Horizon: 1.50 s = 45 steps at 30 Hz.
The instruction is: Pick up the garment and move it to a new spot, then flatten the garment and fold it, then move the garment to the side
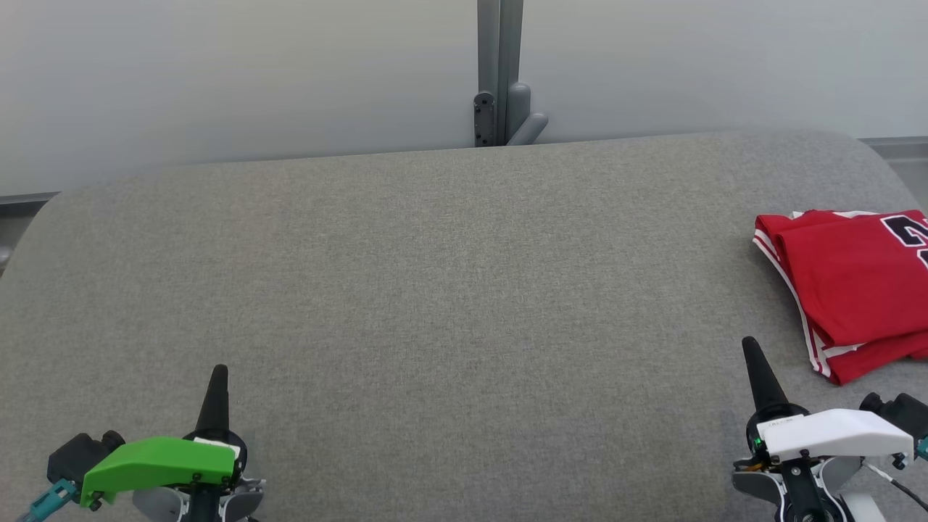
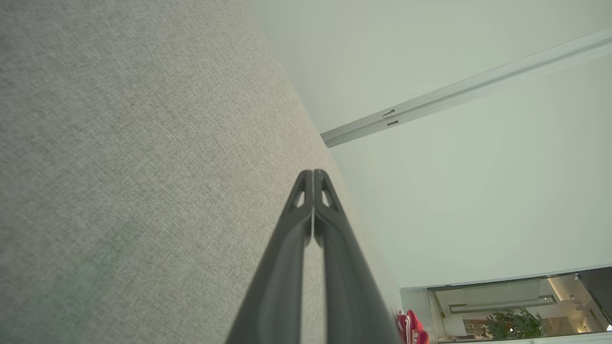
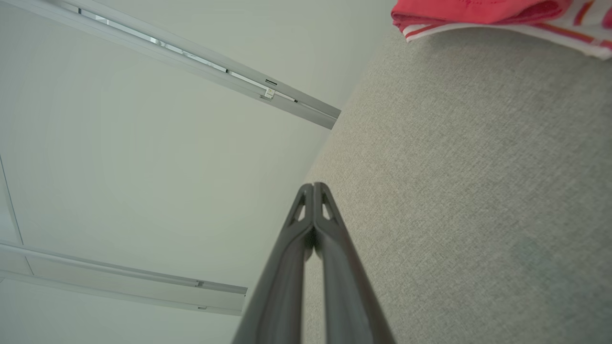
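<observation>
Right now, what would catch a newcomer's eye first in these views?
The folded red garment with white trim, lying at the far right of the grey fabric surface. Next, the left gripper and right gripper, both shut and empty, low at the near edge, the right one apart from the garment.

Your red jersey (image 1: 848, 283) carries white-striped trim and black numerals; your tabletop (image 1: 435, 290) is woven grey; left gripper (image 1: 218, 371) cover green, right gripper (image 1: 749, 344) cover white.

Grey padded table (image 1: 435, 290) lies open across middle and left — folded red garment (image 1: 855, 283) occupies its right edge.
</observation>
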### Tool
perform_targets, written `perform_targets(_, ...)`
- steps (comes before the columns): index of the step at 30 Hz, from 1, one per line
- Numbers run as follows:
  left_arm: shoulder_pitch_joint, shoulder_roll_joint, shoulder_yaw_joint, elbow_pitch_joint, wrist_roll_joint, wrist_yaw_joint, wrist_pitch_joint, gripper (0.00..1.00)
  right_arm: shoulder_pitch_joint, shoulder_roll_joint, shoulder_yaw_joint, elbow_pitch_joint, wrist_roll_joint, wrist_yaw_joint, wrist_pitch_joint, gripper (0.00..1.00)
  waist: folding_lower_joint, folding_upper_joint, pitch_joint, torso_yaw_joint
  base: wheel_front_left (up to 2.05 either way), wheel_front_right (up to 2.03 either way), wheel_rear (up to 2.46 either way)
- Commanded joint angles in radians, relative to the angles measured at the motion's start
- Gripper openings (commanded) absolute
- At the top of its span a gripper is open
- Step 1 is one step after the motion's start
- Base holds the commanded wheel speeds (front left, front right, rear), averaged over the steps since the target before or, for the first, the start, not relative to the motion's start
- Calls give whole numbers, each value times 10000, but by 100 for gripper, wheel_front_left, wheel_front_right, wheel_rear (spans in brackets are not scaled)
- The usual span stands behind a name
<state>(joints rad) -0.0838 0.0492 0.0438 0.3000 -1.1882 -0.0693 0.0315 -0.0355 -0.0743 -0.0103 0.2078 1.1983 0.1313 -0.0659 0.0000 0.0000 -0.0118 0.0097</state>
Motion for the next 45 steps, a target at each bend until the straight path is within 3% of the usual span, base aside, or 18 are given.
perform_targets(1,-273,24,99,-96,-276,-78,80,0,-230,-65,-51,-35,301,-4,71,0,0,0,4,-3,0,0,0)
perform_targets(45,-645,24,896,-169,-3671,-579,1145,0,-602,-63,-388,214,3967,-3,948,0,0,0,117,-83,0,0,0)
